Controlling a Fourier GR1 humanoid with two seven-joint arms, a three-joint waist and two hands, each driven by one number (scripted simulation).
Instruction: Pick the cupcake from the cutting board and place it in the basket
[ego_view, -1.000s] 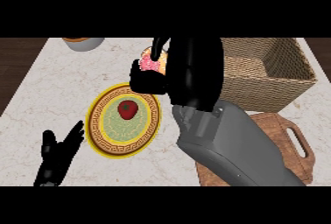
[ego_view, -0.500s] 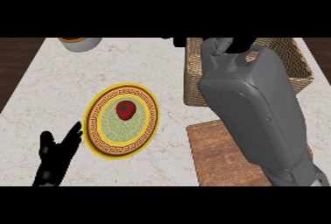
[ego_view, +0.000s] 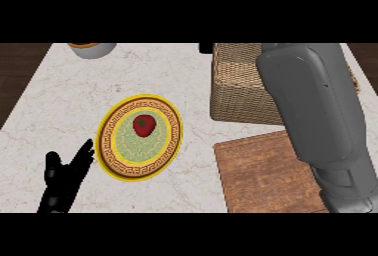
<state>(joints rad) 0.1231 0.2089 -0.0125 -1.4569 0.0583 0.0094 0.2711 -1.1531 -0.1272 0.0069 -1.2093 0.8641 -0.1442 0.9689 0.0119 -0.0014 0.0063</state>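
The wicker basket (ego_view: 242, 92) stands at the back right of the counter. My grey right forearm (ego_view: 314, 110) reaches over it and covers most of its inside. My right hand is out of view; a small black thing shows at the top edge just left of the basket's far corner. The cupcake is not visible in this view. The wooden cutting board (ego_view: 262, 175) lies in front of the basket with nothing showing on its bare part. My left hand (ego_view: 65, 177) rests open at the lower left, fingers up.
A yellow patterned plate (ego_view: 118, 150) with a red fruit (ego_view: 144, 125) on it sits left of the board and basket. A grey bowl (ego_view: 92, 49) is at the back left. Dark floor borders the counter's left side.
My right arm has swung right and farther back, from above the plate's far edge to over the basket. The cupcake, seen in the hand a second ago, is now out of sight.
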